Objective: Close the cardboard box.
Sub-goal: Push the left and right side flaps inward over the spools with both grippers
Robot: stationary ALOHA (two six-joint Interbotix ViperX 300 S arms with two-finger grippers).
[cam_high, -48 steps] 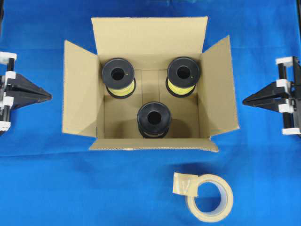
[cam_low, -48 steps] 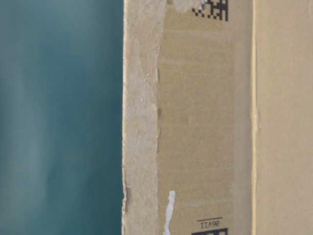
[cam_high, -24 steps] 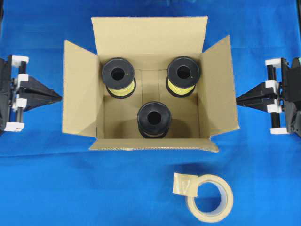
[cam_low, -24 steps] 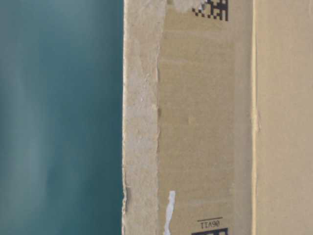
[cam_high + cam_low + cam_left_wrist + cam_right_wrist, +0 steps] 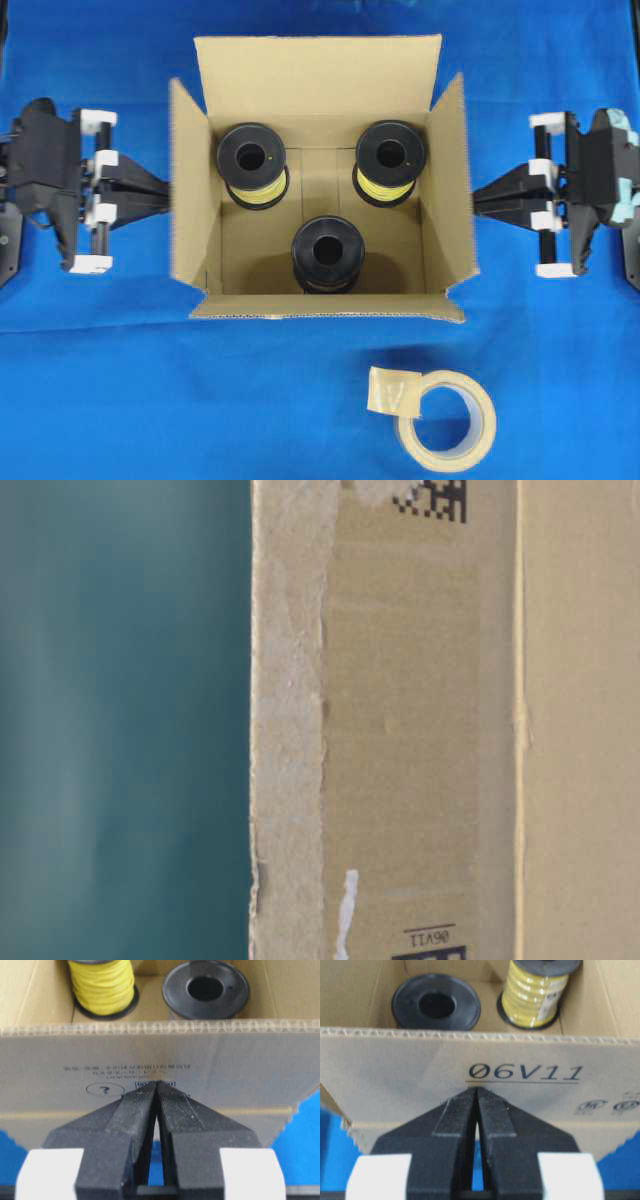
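The cardboard box [image 5: 316,70] stands open in the middle of the blue cloth, with its rear flap leaning back and its front flap folded outward. Both side flaps stand nearly upright. My left gripper [image 5: 165,192] is shut, holds nothing, and its tips press the outer face of the left flap [image 5: 225,1070]. My right gripper [image 5: 476,200] is shut too, and its tips [image 5: 477,1089] rest against the right flap [image 5: 395,1070] just under the print "06V11". The table-level view shows the box wall [image 5: 400,730] close up.
Three black spools stand inside the box, two with yellow wire [image 5: 253,160] [image 5: 389,157] and one at the front [image 5: 327,252]. A beige tape roll [image 5: 447,420] lies on the cloth in front of the box, right of centre.
Both grippers moved inward to the box's sides. The left and right flaps, which lay splayed outward, have been pushed up to nearly vertical.
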